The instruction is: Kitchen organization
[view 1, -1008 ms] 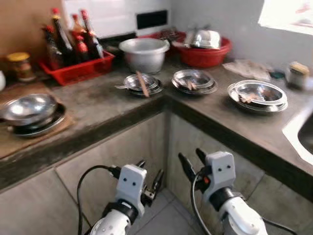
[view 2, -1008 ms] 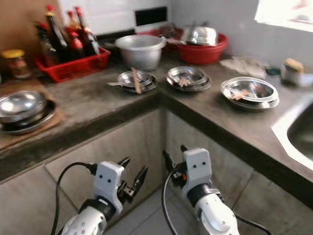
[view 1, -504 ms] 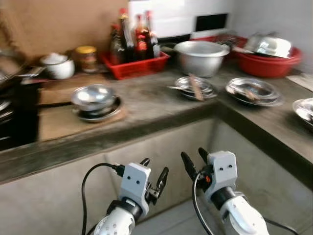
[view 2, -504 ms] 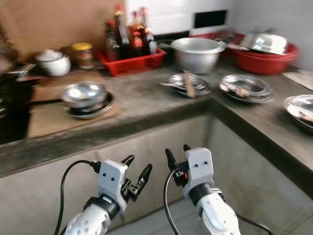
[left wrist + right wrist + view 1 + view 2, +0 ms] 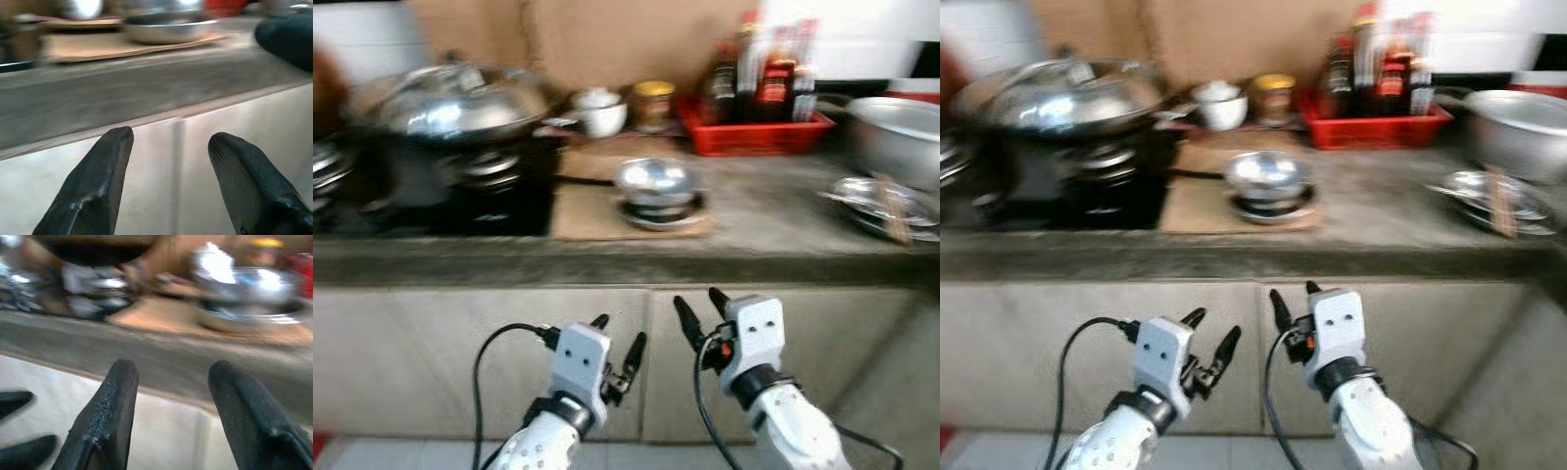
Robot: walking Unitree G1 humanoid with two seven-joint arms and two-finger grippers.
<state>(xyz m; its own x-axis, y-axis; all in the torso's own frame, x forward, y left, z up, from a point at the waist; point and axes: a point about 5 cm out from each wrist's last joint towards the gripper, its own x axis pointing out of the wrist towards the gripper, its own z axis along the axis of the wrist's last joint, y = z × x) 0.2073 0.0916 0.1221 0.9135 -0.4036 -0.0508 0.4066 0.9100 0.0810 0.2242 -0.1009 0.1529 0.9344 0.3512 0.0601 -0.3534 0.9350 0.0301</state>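
Below the grey stone counter (image 5: 764, 211), both grippers, left (image 5: 617, 345) and right (image 5: 698, 311), hang empty, fingers apart. View has swung left since a second ago: lidded steel wok (image 5: 450, 98) at 10 o'clock, stacked steel bowl (image 5: 654, 181) at 12. Nothing grasped yet.

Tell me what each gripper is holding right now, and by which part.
Nothing is held. The left gripper and right gripper are both open and empty, raised in front of the cabinet below the counter.
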